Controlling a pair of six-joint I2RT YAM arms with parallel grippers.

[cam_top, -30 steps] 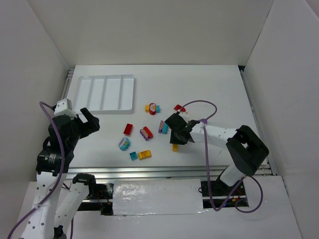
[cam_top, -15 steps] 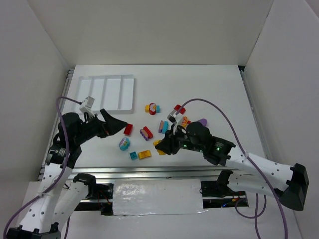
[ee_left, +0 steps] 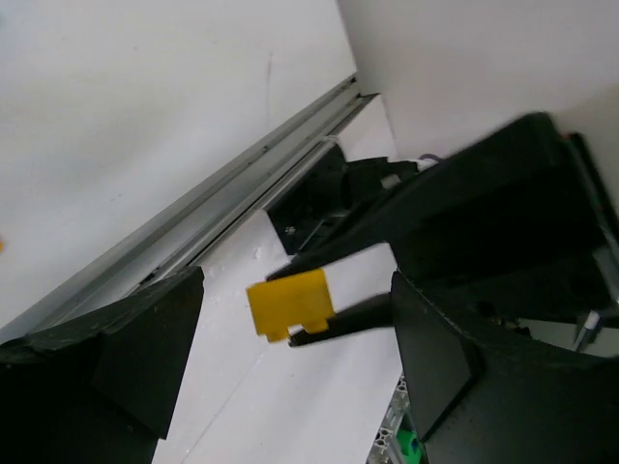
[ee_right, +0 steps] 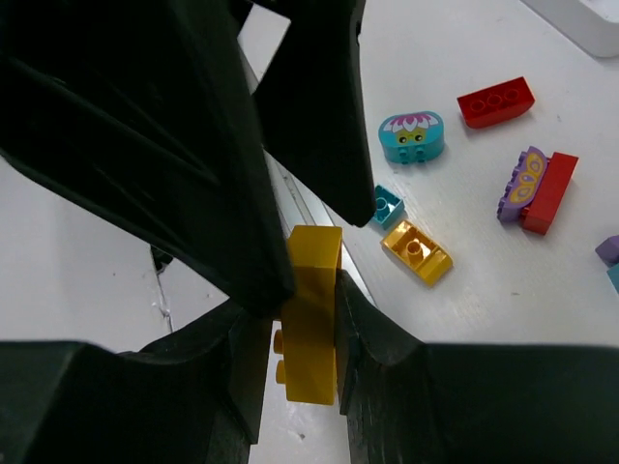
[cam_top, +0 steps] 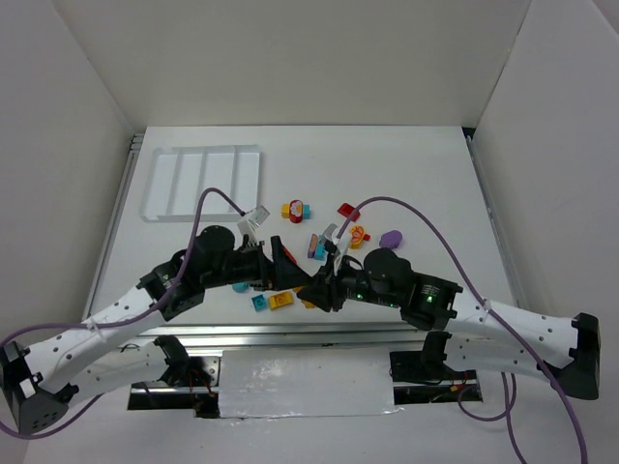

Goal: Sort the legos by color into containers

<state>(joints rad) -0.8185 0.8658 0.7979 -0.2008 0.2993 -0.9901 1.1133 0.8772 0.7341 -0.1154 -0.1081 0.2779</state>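
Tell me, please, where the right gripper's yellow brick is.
Centre-front in the top view, near the front rail: the yellow brick is pinched in the right gripper, the open left gripper facing it.

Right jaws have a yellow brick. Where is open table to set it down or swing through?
Bare table runs from the purple piece to the right edge, and along the far edge beyond the tray. Crowded: the middle, where loose bricks lie and the left gripper and right gripper meet around the yellow brick.

Yellow brick (ee_right: pixel 311 300), red brick (ee_right: pixel 495 101), white tray (cam_top: pixel 203 151), black fingers (ee_right: pixel 382 387).
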